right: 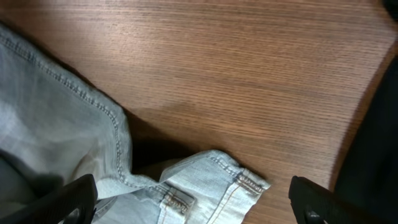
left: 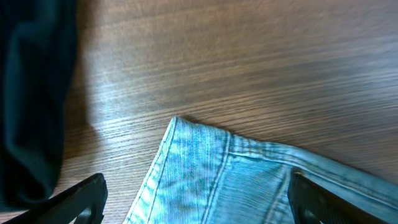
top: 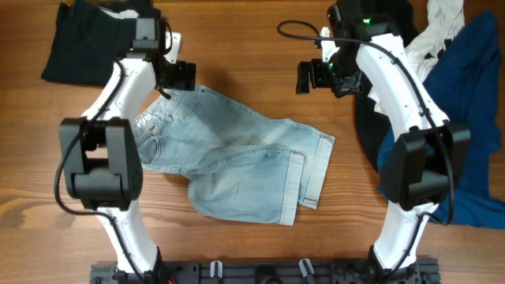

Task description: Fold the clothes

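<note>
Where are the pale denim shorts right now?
Overhead, the denim shorts lie in the middle, one corner under the left gripper, with the black garment beyond it.

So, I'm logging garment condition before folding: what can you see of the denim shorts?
The denim shorts are pale-blue, faded denim, lying rumpled and spread out on the wooden table. Their waistband lies by the left arm, and the cuffed leg hems point toward the right arm. Nothing grips them.
</note>
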You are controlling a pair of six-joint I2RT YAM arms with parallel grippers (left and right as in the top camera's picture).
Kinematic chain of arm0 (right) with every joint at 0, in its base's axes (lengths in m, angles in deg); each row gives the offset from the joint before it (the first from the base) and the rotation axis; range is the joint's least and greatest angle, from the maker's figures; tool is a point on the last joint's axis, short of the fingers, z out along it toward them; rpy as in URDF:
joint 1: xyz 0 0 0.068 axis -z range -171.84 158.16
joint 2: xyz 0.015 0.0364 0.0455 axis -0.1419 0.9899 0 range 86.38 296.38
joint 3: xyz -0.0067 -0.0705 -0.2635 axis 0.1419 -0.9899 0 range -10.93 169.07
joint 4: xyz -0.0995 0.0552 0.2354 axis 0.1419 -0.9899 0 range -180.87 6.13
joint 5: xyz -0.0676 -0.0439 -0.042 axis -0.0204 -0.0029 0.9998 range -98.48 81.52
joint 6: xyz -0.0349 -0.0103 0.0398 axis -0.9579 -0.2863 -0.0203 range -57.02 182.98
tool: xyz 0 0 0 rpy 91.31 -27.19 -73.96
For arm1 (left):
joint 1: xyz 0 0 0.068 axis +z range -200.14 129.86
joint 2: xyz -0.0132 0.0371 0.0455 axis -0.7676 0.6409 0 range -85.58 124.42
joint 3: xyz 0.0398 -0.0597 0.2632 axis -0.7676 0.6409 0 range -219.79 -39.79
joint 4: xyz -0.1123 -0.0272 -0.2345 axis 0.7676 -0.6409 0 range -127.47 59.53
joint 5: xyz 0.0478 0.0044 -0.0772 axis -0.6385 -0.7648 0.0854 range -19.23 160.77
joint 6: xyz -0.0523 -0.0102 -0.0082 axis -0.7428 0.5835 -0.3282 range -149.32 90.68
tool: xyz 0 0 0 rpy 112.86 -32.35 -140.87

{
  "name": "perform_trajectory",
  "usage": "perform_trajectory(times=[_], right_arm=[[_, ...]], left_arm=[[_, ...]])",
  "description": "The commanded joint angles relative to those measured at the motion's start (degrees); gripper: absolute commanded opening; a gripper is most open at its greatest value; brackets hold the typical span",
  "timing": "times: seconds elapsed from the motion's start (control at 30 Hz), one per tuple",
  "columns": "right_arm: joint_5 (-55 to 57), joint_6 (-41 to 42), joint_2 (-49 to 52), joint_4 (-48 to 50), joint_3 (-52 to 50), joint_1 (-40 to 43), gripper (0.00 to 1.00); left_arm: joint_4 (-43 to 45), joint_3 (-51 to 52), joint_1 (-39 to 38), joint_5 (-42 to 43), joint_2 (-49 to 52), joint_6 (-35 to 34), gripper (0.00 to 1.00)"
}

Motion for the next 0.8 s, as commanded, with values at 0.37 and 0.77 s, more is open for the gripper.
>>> perform_trajectory(times=[0.37,0.77], right_arm=[[0.4,1.0,-1.3,2.1,-0.4,0.0,0.97],[-2.9,-4.3,-1.3,0.7,-0.4,-0.4,0.89]], left_arm=[[1.1,-1.1,-1.8,-2.5,6.5,1.7,0.72],[2.8,-2.0,-2.0,-2.8,6.1,-5.3,0.04]])
